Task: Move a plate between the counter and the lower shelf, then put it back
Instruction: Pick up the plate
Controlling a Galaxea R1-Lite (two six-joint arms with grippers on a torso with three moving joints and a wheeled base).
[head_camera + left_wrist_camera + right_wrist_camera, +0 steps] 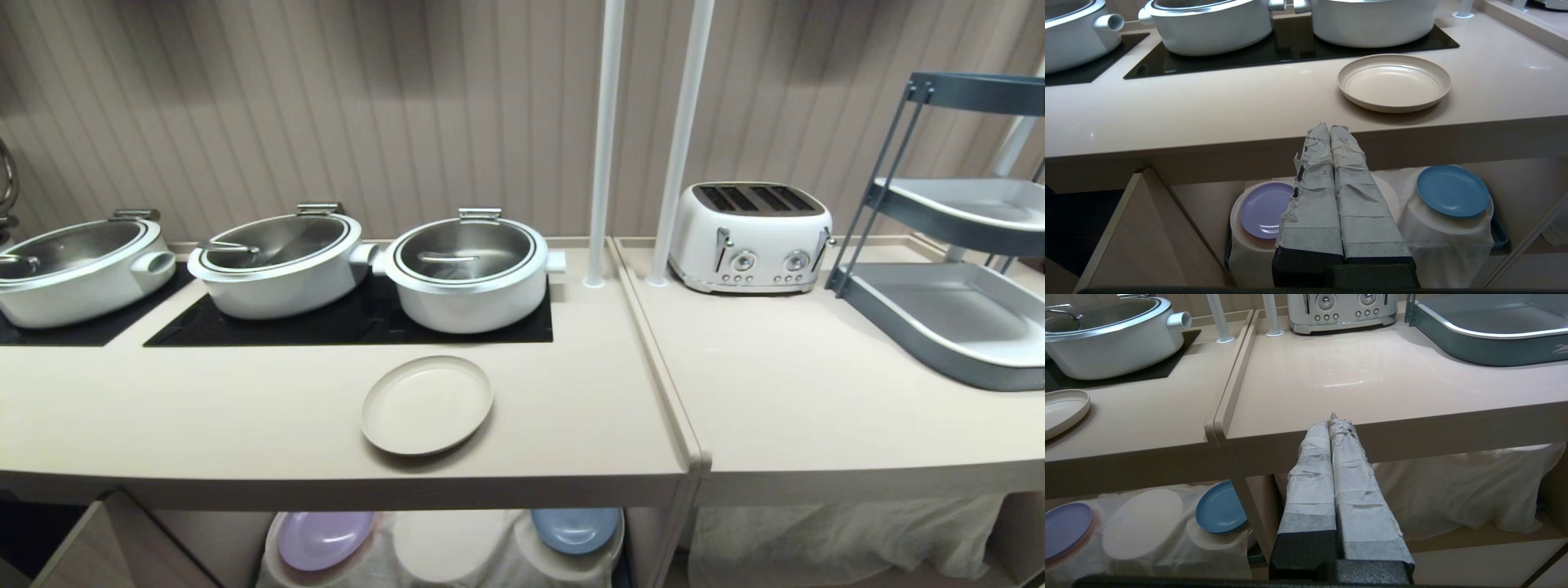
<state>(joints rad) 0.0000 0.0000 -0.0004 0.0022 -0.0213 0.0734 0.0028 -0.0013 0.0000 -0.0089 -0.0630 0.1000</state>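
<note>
So the plate (427, 404) sits on the counter (245, 425) just in front of the pots, both the left gripper (1329, 130) and right gripper (1332, 421) are pressed closed and empty in front of the counter's front edge, and next one must open and reach it.

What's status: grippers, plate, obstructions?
Left gripper and right gripper shut, empty, in front of counter edge. Plate on counter. Nothing blocking plate.

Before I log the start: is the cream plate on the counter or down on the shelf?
On the counter. The plate lies flat, right way up, before the hob; the lower shelf holds a lilac plate and a blue plate.
</note>
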